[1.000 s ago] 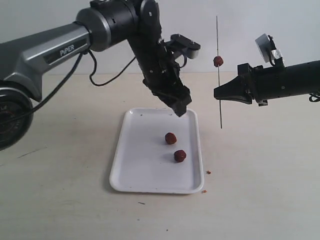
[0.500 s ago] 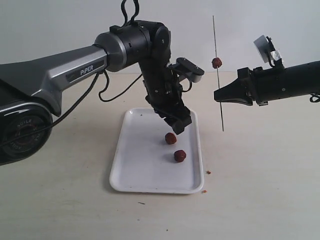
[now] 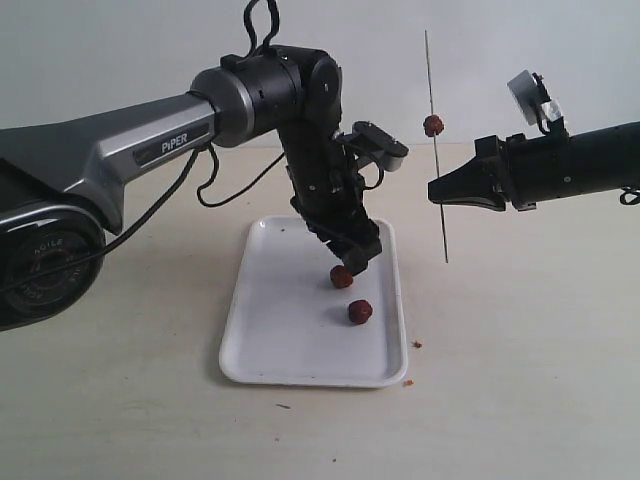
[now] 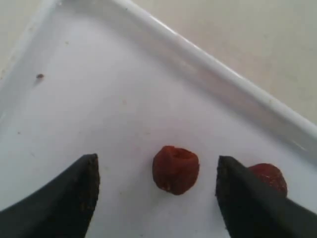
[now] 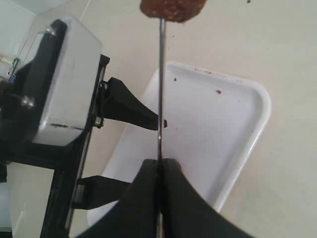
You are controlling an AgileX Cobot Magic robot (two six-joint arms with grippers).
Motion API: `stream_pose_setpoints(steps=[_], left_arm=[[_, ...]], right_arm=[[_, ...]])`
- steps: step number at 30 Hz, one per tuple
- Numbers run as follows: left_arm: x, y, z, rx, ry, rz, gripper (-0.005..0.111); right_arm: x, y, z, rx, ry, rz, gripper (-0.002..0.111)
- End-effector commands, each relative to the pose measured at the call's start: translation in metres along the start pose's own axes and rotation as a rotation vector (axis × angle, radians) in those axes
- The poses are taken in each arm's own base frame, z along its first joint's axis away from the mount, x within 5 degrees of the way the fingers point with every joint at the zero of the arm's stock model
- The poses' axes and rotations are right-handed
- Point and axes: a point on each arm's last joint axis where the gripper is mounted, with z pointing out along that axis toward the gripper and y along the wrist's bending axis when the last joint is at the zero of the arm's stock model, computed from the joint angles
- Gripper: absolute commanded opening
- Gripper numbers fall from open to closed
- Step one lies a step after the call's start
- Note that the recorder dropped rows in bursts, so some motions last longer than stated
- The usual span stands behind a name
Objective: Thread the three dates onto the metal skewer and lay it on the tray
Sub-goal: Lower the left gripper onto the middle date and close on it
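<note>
Two loose dates lie on the white tray (image 3: 270,340): one date (image 3: 342,277) (image 4: 175,168) sits between the open fingers of my left gripper (image 3: 356,258) (image 4: 156,186), untouched, and the other date (image 3: 360,312) (image 4: 270,177) lies just beyond one finger. The third date (image 3: 433,125) (image 5: 172,9) is threaded high on the metal skewer (image 3: 437,150) (image 5: 160,89). My right gripper (image 3: 436,191) (image 5: 160,166) is shut on the skewer's middle, holding it upright to the right of the tray.
Small brown crumbs (image 3: 417,345) lie on the beige table beside the tray's right rim, and another crumb (image 3: 407,382) sits near its front corner. A dark speck (image 4: 39,76) marks the tray's floor. The left arm's black cable (image 3: 215,185) loops behind the tray.
My left gripper has come down from above the tray's back edge to straddle the nearer date. The skewer and right gripper have barely moved.
</note>
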Motion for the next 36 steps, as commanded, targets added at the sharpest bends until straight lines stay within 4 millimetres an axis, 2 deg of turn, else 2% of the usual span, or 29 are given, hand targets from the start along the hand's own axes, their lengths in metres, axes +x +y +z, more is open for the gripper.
stream_pose_setpoints(steps=[1, 20, 30, 36], left_arm=[[0.003, -0.004, 0.005, 0.014, 0.023, 0.015, 0.066], [0.008, -0.007, 0.013, 0.042, 0.047, 0.019, 0.066], [0.013, -0.006, 0.036, 0.061, 0.064, 0.006, 0.066], [0.01, -0.004, 0.039, 0.042, 0.03, 0.001, 0.066]], right_arm=[[-0.002, 0.001, -0.002, -0.004, -0.006, -0.016, 0.0], [-0.002, 0.001, -0.002, -0.004, -0.006, -0.016, 0.0], [-0.002, 0.001, -0.002, -0.004, -0.006, -0.016, 0.0], [-0.002, 0.002, -0.001, -0.006, -0.005, -0.022, 0.0]])
